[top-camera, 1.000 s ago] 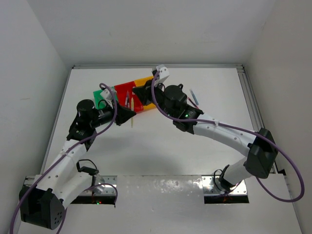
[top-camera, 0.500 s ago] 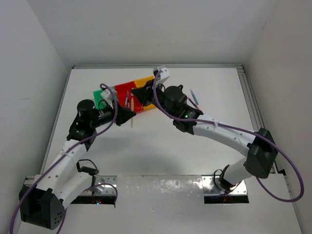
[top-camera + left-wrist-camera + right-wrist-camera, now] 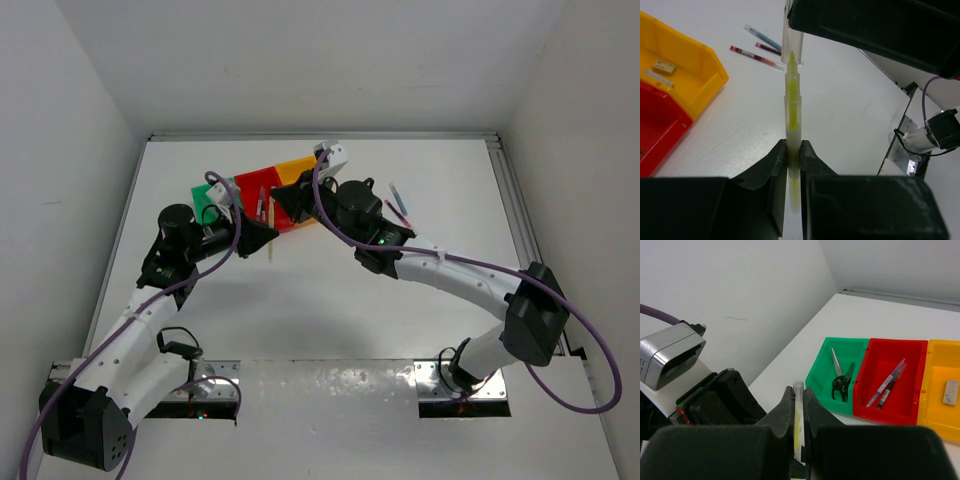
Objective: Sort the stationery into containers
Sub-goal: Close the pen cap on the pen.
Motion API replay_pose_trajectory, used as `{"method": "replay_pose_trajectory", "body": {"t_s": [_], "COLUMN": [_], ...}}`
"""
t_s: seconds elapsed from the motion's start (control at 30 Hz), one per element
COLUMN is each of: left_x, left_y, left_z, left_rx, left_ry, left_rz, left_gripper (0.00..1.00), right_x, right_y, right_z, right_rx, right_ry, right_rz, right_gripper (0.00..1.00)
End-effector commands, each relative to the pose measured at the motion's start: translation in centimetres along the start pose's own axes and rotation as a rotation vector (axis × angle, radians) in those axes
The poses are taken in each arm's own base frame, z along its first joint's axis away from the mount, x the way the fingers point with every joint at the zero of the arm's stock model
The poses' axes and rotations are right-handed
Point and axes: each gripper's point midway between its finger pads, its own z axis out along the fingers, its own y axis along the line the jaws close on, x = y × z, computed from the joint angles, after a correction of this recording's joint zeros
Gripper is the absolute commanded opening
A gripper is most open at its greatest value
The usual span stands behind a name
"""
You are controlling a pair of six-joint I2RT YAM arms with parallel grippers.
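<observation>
A clear-bodied yellow pen (image 3: 792,107) is being held in the air above the bench (image 3: 330,300), just in front of the three joined bins (image 3: 868,341). It is being pinched from both ends. The jaws of the left gripper (image 3: 792,156) are clenched on its lower barrel, and the jaws of the right gripper (image 3: 796,399) are clenched on the opposite, clear-tipped end.

A handover between the arms, or a pull on the cap, is probably being carried out; which of the two cannot be told. In either case only one pair of jaws should be released, and only while the other is gripping firmly, since so slim a barrel could easily swing or drop. Any pull is best directed along the pen's length, so that it is not being bent.

The red bin (image 3: 912,347) is being taken as the likely destination, since two pens (image 3: 886,382) are lying there. Scissors (image 3: 842,380) are lying in the green bin (image 3: 860,347) and a tan eraser (image 3: 951,391) in the yellow bin (image 3: 940,357). A few loose pens (image 3: 752,55) are waiting on the bench, well apart from the bins.

The bench is white and faintly textured, and it is being enclosed by plain white walls (image 3: 300,60).
</observation>
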Motion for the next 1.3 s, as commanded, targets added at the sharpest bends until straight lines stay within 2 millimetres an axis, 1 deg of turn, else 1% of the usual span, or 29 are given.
{"method": "replay_pose_trajectory", "body": {"t_s": [0.0,0.1,0.17,0.27,0.37,0.4,0.47,0.5,0.53,0.63,0.67,0.7,0.77,0.8,0.83,0.87,0.9,0.93,1.03,1.1,1.13,1.2,1.27], "left_x": [-1.9,-2.3,-2.8,-3.7,-4.7,-5.1,-5.9,-6.5,-7.0,-9.0,-9.7,-10.1,-10.8,-10.8,-10.6,-10.4,-10.1,-9.6,-9.2,-9.6,-10.0,-10.4,-10.5], "left_y": [-0.4,-0.3,0.1,0.4,0.5,0.5,0.8,0.8,1.0,1.2,1.0,0.7,-0.2,-0.6,-0.7,-0.8,-1.0,-1.0,-1.0,-0.7,-0.7,-0.4,-0.3], "left_z": [-0.2,-0.3,-0.3,-0.4,-0.3,-0.4,-0.6,-0.7,-1.0,-1.5,-1.6,-1.6,-1.6,-1.5,-1.4,-1.2,-1.1,-0.9,-0.9,-1.2,-1.4,-1.6,-1.6], "left_rx": [0.007,-0.003,-0.022,-0.034,-0.043,-0.048,-0.064,-0.067,-0.080,-0.094,-0.089,-0.071,-0.036,-0.014,-0.005,0.001,0.012,0.015,0.016,-0.002,-0.006,-0.022,-0.028], "left_ry": [-0.051,-0.063,-0.080,-0.110,-0.132,-0.141,-0.157,-0.173,-0.190,-0.252,-0.282,-0.293,-0.321,-0.318,-0.314,-0.307,-0.296,-0.282,-0.276,-0.290,-0.300,-0.312,-0.314], "left_rz": [0.060,0.063,0.068,0.088,0.129,0.147,0.169,0.191,0.202,0.234,0.252,0.266,0.284,0.286,0.284,0.277,0.273,0.260,0.258,0.266,0.277,0.291,0.303], "left_gripper": [0.00,0.00,0.00,0.00,0.00,0.00,0.00,0.00,0.00,0.00,0.00,0.00,0.00,0.00,0.00,0.00,0.00,0.00,0.00,0.00,0.00,0.00,0.00], "right_x": [-1.6,-0.6,0.6,2.6,4.4,5.3,6.0,6.8,7.0,10.0,11.5,12.7,14.3,15.2,15.5,15.4,16.0,15.7,16.4,17.1,17.7,18.3,19.1], "right_y": [1.2,1.1,0.7,0.6,0.8,0.7,0.6,0.2,0.1,-0.5,-0.5,-0.9,-1.1,-1.1,-0.4,-0.1,0.0,0.8,1.3,1.0,0.6,0.0,-0.5], "right_z": [0.0,-0.1,-0.2,-0.4,-0.5,-0.7,-1.0,-1.3,-1.5,-2.4,-2.8,-2.9,-3.1,-3.0,-2.8,-2.5,-2.2,-1.8,-1.5,-1.7,-2.1,-2.5,-3.0], "right_rx": [-0.037,-0.037,-0.030,-0.039,-0.057,-0.055,-0.056,-0.052,-0.053,-0.040,-0.038,-0.028,-0.020,-0.022,-0.037,-0.041,-0.042,-0.062,-0.079,-0.075,-0.067,-0.053,-0.042], "right_ry": [-0.054,-0.030,-0.004,0.043,0.083,0.102,0.111,0.128,0.132,0.192,0.223,0.244,0.259,0.271,0.262,0.254,0.260,0.247,0.263,0.282,0.297,0.310,0.330], "right_rz": [0.026,0.022,0.021,0.022,0.011,0.010,0.014,0.012,-0.008,-0.085,-0.104,-0.122,-0.128,-0.132,-0.135,-0.139,-0.140,-0.136,-0.129,-0.131,-0.133,-0.133,-0.133], "right_gripper": [0.00,0.00,0.00,0.00,0.00,0.00,0.00,0.00,0.00,0.00,0.00,0.00,0.00,0.00,0.00,0.00,0.00,0.00,0.00,0.00,0.00,0.00,0.00]}}
